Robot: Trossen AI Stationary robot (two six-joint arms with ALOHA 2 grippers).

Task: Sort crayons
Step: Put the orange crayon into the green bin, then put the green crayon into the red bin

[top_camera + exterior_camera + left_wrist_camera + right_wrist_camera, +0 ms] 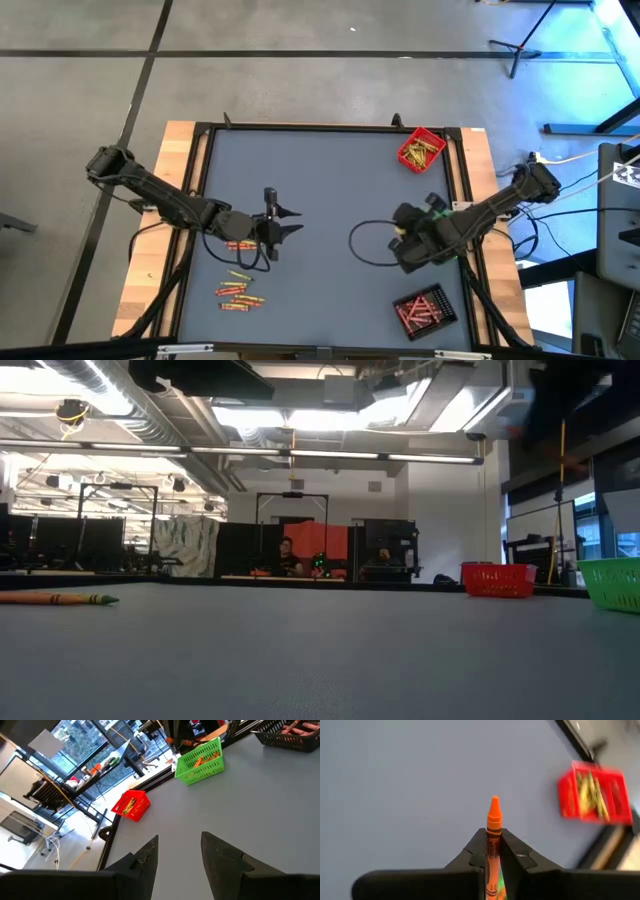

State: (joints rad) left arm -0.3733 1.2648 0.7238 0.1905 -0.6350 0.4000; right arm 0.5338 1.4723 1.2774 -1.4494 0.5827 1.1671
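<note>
— Left side first: what have you got?

— My left fingers (177, 865) stand spread and empty above the tabletop (330, 190); the loose crayons (238, 290) lie behind them, near the front edge.

— And the right?

— My right fingers (493, 851) pinch an orange crayon (493, 827), tip poking out ahead. The green tray (200, 761) sits just beside them. I'd centre over it, lower, then part them.

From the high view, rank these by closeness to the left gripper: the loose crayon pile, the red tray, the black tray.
Measured from the left gripper, open near table centre:
1. Loose crayon pile, just below it on the left arm's side.
2. Red tray, at the far right corner.
3. Black tray, at the near right corner, only slightly farther than the red tray.
</note>
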